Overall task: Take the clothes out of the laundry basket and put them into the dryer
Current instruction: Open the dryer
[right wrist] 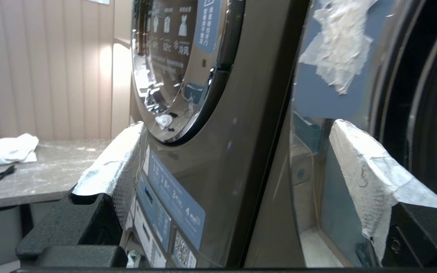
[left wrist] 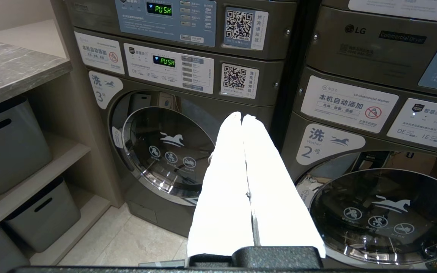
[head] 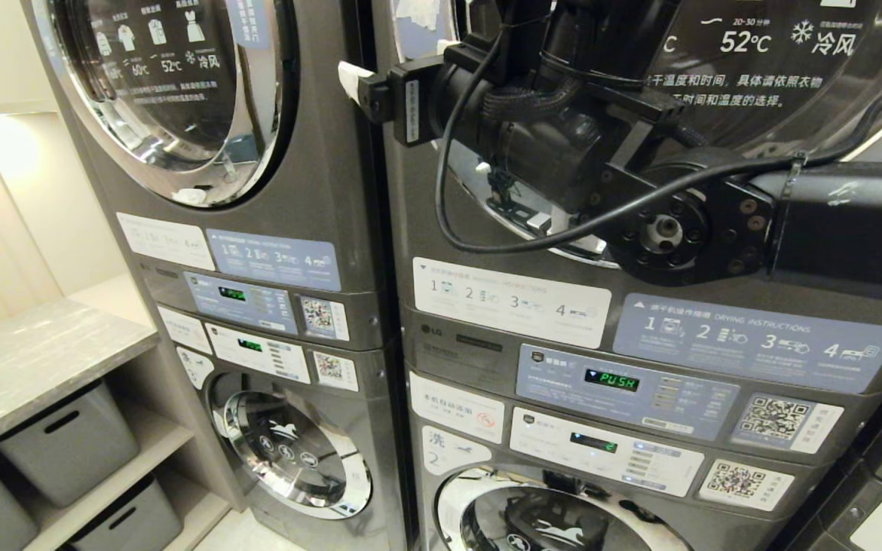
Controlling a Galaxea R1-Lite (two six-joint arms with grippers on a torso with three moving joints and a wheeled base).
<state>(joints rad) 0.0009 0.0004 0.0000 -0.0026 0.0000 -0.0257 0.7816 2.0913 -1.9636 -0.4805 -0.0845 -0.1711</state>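
The dryer [head: 778, 84] is the upper right machine, and its round glass door looks closed. My right arm is raised in front of that door. The right gripper [head: 364, 92] stands open at the door's left rim, over the dark seam between the two machine stacks. In the right wrist view its white-taped fingers [right wrist: 359, 167] stand wide apart around that seam, and the right gripper [right wrist: 239, 125] holds nothing. My left gripper [left wrist: 241, 115] hangs low in front of the washers, shut and empty. The laundry basket is out of view. A white cloth [right wrist: 6, 149] lies on the counter.
A second stack with its own dryer door [head: 173, 92] stands on the left. Washer doors [head: 295, 451] sit below the control panels [head: 625, 390]. A grey counter [head: 27, 360] with bins [head: 66, 444] on shelves is at the far left. A black cable [right wrist: 2, 173] lies by the cloth.
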